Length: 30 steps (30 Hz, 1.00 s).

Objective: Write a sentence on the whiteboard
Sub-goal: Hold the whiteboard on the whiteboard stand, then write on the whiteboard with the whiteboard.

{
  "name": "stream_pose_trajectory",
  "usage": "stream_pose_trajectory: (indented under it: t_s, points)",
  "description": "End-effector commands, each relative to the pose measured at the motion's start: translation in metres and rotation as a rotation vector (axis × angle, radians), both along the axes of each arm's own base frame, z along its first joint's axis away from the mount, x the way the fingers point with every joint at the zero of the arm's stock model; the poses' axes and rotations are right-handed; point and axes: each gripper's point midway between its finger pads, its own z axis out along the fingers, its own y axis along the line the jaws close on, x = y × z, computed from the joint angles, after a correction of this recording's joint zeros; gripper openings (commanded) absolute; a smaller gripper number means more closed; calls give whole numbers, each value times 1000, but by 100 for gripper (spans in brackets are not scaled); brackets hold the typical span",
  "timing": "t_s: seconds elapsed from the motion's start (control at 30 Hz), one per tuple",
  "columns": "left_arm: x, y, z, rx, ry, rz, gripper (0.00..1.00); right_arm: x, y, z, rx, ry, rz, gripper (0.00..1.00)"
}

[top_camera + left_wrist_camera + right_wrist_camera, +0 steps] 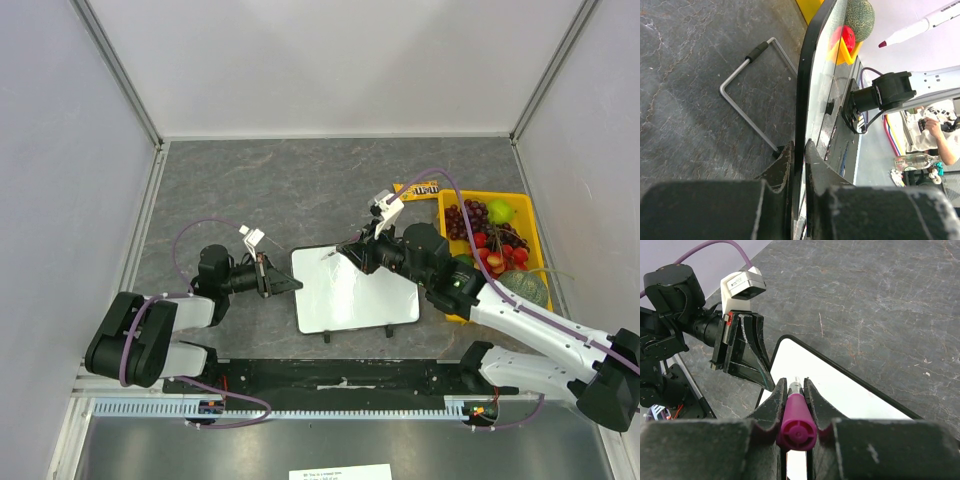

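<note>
Left gripper [799, 150] pinched the left edge of the whiteboard [355, 295], propped up mid-bench by the near edge; right gripper [795, 385] clamped the marker [796, 427] — writing well likely needed it held steady, with light pressure.

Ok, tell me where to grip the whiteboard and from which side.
Grip the whiteboard by its thin black frame at the left edge, coming from the left. It is a thin flat panel, so jaws can only pinch its rim. The left gripper is clamped there; the right gripper holds the marker.
</note>
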Motion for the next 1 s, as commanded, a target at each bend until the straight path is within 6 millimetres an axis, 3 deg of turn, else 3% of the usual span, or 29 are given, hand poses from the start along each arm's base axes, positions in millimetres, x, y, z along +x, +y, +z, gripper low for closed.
stream_pose_trajectory:
  t_s: [0.0, 0.97]
  points:
    - [3, 1, -5, 29, -15, 9, 2, 3, 3, 34, 58, -73, -3, 0]
    - [5, 3, -12, 56, -2, 32, 2, 2, 16, 40, 71, -123, -4, 0]
